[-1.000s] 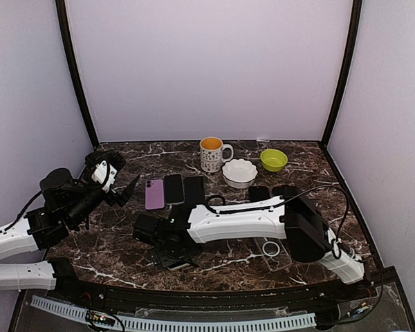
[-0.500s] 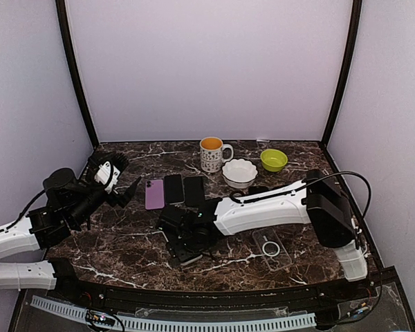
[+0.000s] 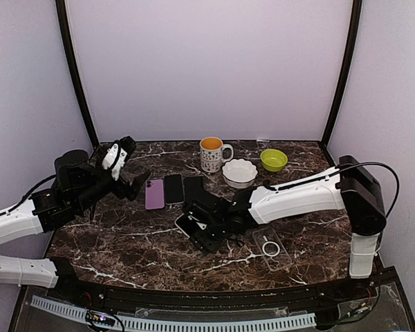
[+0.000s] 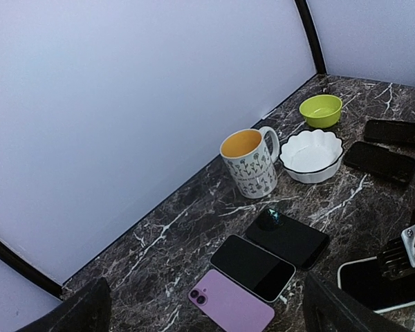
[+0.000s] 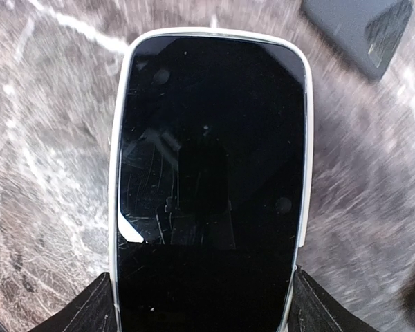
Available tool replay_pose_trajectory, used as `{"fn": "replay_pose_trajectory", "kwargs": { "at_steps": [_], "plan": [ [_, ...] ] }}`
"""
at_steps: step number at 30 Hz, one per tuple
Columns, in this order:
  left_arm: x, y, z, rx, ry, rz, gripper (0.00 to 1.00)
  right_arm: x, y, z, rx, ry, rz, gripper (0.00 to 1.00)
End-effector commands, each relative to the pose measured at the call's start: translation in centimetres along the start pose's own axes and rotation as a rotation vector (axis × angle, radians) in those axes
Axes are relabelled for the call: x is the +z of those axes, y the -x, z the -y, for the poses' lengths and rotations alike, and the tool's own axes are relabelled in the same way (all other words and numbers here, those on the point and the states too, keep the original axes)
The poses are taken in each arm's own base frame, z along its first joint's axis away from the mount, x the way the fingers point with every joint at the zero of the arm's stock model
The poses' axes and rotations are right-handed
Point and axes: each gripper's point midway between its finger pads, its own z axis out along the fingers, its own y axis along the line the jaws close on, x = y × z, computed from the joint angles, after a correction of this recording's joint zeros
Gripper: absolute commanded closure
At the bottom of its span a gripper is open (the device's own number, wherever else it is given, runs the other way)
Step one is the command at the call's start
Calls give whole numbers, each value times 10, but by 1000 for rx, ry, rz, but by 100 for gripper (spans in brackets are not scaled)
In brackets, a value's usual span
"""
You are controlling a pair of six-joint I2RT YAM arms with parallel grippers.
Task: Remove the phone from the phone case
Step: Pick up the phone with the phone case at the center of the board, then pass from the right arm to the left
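Presently the phone is being gripped at one end by the right end effector at mid-desk, its long axis pointing out from the fingers, the clear phone case lying to its right, the open left end effector hovering farther off.

A dark marble counter with white veins carried everything, closed in by pale lavender walls. Near the back stood a white mug with a small dark pattern and an orange-yellow inside, upright, its handle turned to the right. Just beside it, to the right and a little nearer, sat a white bowl with a scalloped rim. A lime-green bowl stood farther right. Left of the mug lay a row of three flat handsets, close side by side: a purple one back up, then two black ones. The left wrist view showed two more dark handsets to the right of the bowls.
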Motion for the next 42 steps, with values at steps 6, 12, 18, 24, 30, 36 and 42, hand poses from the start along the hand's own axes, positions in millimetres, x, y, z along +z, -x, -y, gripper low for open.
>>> {"fn": "replay_pose_trajectory", "kwargs": {
  "at_steps": [6, 12, 18, 24, 30, 36, 42],
  "plan": [
    [2, 28, 33, -271, -313, -87, 1, -57, 84, 13, -168, -73, 382, 66],
    [6, 45, 31, -403, -428, -124, 2, -90, 104, 39, -217, -228, 516, 70],
    [0, 64, 35, -582, -629, -136, 9, -133, 121, 49, -291, -307, 673, 79],
    [-3, 78, 42, -679, -759, -173, 15, -164, 131, 44, -401, -321, 792, 83],
    [5, 78, 54, -737, -850, -242, 28, -183, 137, 32, -512, -342, 869, 94],
    [14, 77, 61, -774, -898, -249, 46, -184, 146, 29, -549, -425, 866, 100],
    [26, 70, 65, -793, -898, -281, 68, -194, 152, 22, -598, -484, 914, 100]
  ]
}}
